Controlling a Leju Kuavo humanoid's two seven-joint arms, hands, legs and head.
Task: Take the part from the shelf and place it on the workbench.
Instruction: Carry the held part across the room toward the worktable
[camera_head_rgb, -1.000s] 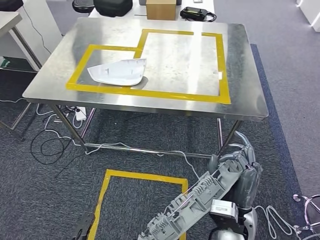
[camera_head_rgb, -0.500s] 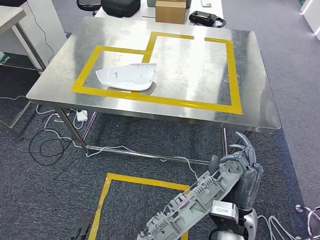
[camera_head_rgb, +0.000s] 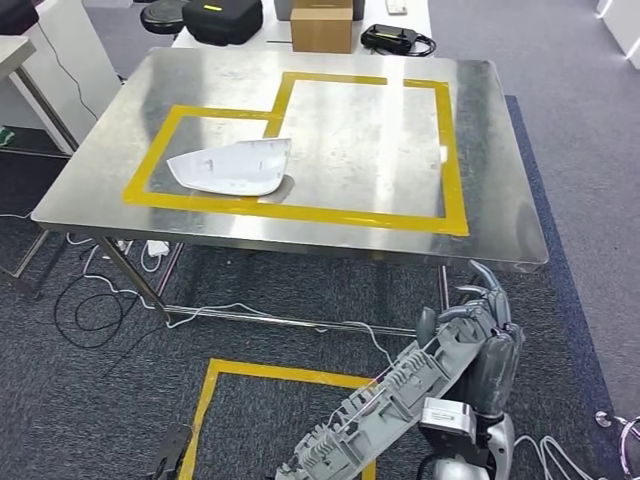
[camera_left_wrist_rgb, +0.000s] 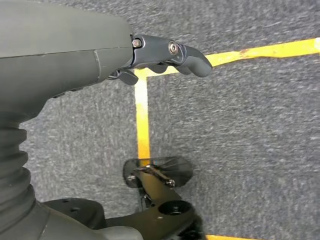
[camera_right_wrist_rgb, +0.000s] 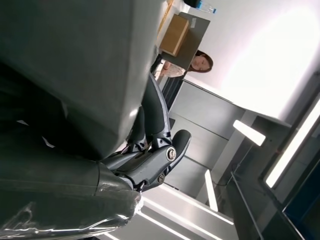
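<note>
My right hand (camera_head_rgb: 484, 338) hangs low at the right in the head view and grips one end of a long grey ribbed part (camera_head_rgb: 377, 405), which slants down toward my body. In the right wrist view the dark fingers (camera_right_wrist_rgb: 153, 162) curl against a broad grey surface. Ahead stands the steel workbench (camera_head_rgb: 490, 190), marked with yellow tape outlines. A white curved shell part (camera_head_rgb: 230, 167) lies inside the left outline. The right outline holds nothing. My left hand (camera_left_wrist_rgb: 166, 52) hangs over the carpet with nothing in it, its fingers loosely extended.
A cardboard box (camera_head_rgb: 321, 25), a black case (camera_head_rgb: 223, 18) and a black device (camera_head_rgb: 394, 40) sit on a table beyond the workbench. Cables (camera_head_rgb: 98, 300) lie on the carpet under the bench. A yellow tape square (camera_head_rgb: 287, 375) marks the floor. A person (camera_right_wrist_rgb: 202, 62) sits in the distance.
The whole picture has shifted slightly, so the camera moved. My right hand still holds the grey part in the same pose. The white shell stays in its outline.
</note>
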